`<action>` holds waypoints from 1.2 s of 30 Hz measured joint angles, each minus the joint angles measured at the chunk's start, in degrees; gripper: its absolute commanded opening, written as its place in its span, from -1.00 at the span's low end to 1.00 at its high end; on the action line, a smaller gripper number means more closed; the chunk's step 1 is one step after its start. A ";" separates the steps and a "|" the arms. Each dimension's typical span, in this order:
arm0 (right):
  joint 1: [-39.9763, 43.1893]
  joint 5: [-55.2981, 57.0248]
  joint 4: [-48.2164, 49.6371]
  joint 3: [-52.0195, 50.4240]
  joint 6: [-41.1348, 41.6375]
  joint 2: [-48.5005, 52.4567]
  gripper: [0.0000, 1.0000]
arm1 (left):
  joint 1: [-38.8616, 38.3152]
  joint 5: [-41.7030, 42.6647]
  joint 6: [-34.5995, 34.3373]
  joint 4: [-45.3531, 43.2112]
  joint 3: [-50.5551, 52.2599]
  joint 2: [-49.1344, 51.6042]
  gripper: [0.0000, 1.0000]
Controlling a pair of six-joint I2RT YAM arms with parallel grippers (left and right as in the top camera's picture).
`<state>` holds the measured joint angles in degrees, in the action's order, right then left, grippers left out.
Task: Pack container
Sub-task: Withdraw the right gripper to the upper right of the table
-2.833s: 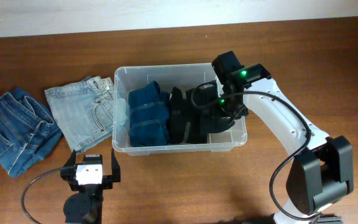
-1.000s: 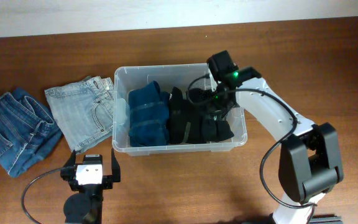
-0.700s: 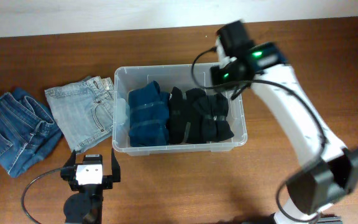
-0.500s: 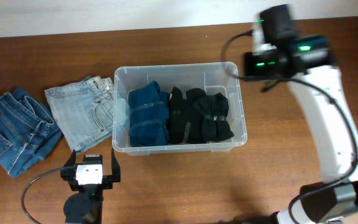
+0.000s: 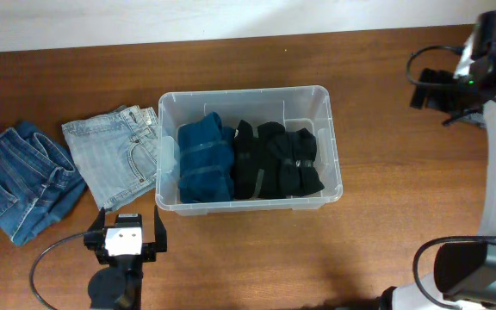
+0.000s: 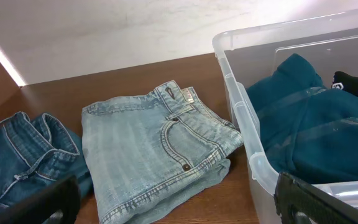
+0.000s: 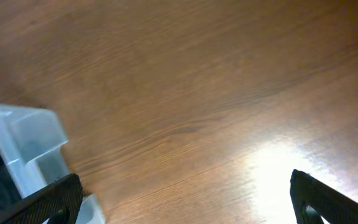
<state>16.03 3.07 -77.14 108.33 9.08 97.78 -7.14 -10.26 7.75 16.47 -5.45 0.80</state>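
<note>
The clear container [image 5: 244, 92] stands mid-table, holding a teal folded garment [image 5: 203, 164] on its left and black garments [image 5: 278, 162] on its right. My right gripper [image 5: 422, 89] hangs open and empty over bare wood, well to the right of the tub. In the right wrist view the gripper [image 7: 188, 202] has only tabletop between its fingers, with a corner of the container [image 7: 30, 143] at the left edge. My left gripper [image 5: 126, 237] rests open near the front edge. In the left wrist view the gripper [image 6: 179, 208] faces the light denim, with the container wall [image 6: 235, 99] and the teal garment [image 6: 309, 130] to the right.
Folded light denim shorts [image 5: 114, 159] lie just left of the tub, touching its wall, also seen as light denim [image 6: 154, 149] ahead of the left gripper. Darker jeans [image 5: 24, 181] lie crumpled at the far left. A white wall runs along the table's back edge.
My right gripper opened, let go of the black garment inside the container, lifted out and swung far to the right. The left arm has not moved.
</note>
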 measured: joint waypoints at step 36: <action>1.88 0.13 -0.02 0.00 -0.02 0.00 0.97 | 0.00 3.65 0.00 -3.67 -0.09 0.00 0.99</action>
<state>17.91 3.20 -77.17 108.33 9.06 97.78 -7.14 -6.61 7.75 12.80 -5.54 0.80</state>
